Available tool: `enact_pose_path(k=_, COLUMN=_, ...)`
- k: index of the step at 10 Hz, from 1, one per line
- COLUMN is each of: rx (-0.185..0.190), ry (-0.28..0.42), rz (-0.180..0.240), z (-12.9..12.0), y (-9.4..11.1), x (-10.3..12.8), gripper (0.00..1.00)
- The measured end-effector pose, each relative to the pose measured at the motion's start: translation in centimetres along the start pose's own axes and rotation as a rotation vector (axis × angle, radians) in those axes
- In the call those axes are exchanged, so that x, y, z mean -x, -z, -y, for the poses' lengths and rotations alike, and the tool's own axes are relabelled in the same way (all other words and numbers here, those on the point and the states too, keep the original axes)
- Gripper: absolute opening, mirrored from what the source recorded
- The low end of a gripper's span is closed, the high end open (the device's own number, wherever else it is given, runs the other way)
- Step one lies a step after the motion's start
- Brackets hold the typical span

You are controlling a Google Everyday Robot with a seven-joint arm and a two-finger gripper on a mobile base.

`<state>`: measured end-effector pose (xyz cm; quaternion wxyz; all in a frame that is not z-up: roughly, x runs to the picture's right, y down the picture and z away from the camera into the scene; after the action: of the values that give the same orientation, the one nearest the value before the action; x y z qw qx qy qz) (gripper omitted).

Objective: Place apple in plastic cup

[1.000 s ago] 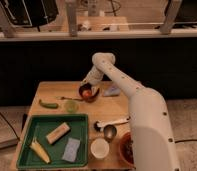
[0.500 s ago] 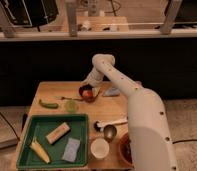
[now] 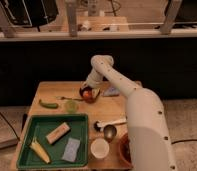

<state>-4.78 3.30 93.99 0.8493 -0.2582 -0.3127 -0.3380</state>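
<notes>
The apple (image 3: 87,93) is a small orange-red fruit lying in the dark brown bowl (image 3: 93,97) at the back middle of the wooden table. My gripper (image 3: 86,89) is right over the bowl, at the apple, at the end of the white arm that reaches in from the right. The plastic cup (image 3: 71,105), small and pale green, stands upright on the table just left and in front of the bowl.
A green pepper (image 3: 48,104) lies left of the cup. A green tray (image 3: 27,132) at the front left holds a corn cob (image 3: 39,150), a block and a sponge. A white cup (image 3: 99,148), a ladle (image 3: 109,131), a grey cloth (image 3: 111,91) and a reddish bowl (image 3: 124,150) lie to the right.
</notes>
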Motion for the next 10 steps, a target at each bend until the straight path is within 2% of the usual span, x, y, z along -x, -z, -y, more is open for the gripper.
enact_pose_path(k=4, rx=-0.002, ry=0.005, rz=-0.025, z=0.7, y=0.7, x=-0.2, gripper=0.06)
enact_pose_path(k=6, rx=-0.011, ry=0.015, rz=-0.05, z=1.3, y=2.0, x=-0.3, gripper=0.0)
enact_pose_path(k=10, rx=-0.036, ry=0.022, rz=-0.132, z=1.8, y=6.3, x=-0.6, gripper=0.0)
